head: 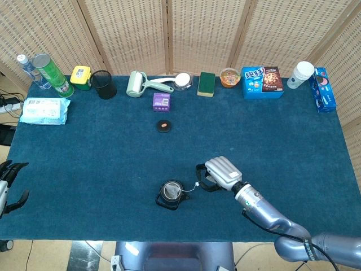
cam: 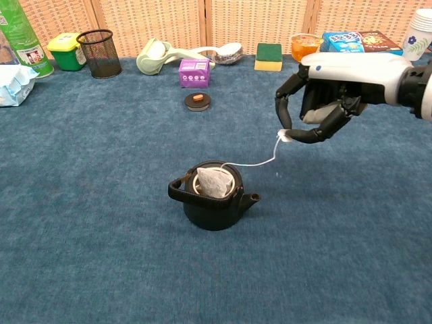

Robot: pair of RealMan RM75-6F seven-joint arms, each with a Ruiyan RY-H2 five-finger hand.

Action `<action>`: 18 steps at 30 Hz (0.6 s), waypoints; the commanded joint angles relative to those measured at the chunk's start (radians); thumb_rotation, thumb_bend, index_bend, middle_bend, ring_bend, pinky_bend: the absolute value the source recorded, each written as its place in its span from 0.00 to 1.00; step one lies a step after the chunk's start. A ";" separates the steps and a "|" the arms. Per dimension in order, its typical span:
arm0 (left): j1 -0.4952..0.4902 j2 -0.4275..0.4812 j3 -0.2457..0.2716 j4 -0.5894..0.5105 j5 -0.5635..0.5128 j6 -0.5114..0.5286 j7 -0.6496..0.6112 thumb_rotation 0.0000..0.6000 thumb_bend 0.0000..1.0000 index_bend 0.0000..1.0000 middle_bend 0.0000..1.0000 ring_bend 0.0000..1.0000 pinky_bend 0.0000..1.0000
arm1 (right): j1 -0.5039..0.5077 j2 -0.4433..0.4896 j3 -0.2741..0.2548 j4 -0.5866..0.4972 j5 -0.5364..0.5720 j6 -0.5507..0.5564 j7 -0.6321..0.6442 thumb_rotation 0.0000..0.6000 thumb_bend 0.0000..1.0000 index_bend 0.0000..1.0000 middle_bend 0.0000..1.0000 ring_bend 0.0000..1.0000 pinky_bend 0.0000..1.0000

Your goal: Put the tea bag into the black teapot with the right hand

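Note:
The black teapot (cam: 212,206) (head: 170,195) stands open near the table's front edge. The grey tea bag (cam: 212,183) rests in its mouth, leaning on the rim. A white string runs from the bag to the right and up to my right hand (cam: 322,118) (head: 221,174), which pinches the string's paper tag (cam: 283,136) between thumb and a finger. That hand hovers right of the pot and a little above it. Only some fingers of my left hand (head: 8,183) show at the left edge of the head view, apart and holding nothing.
The teapot's lid (cam: 197,100) lies beyond the pot, in front of a purple box (cam: 193,72). Along the far edge stand a black mesh cup (cam: 98,53), a lint roller (cam: 156,55), a sponge (cam: 268,56), snack boxes (head: 262,82) and cups (head: 300,74). A wipes pack (head: 44,110) lies far left.

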 commanded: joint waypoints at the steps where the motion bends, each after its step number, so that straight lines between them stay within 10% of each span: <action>1: -0.005 0.002 0.000 -0.012 0.002 -0.004 0.013 1.00 0.45 0.16 0.19 0.08 0.14 | -0.010 0.022 -0.020 0.023 -0.019 -0.021 0.022 1.00 0.46 0.62 0.99 1.00 1.00; 18: -0.009 0.016 0.000 -0.065 0.007 0.003 0.068 1.00 0.45 0.16 0.19 0.08 0.14 | -0.041 0.064 -0.056 0.089 -0.141 -0.011 0.118 1.00 0.42 0.22 0.87 1.00 1.00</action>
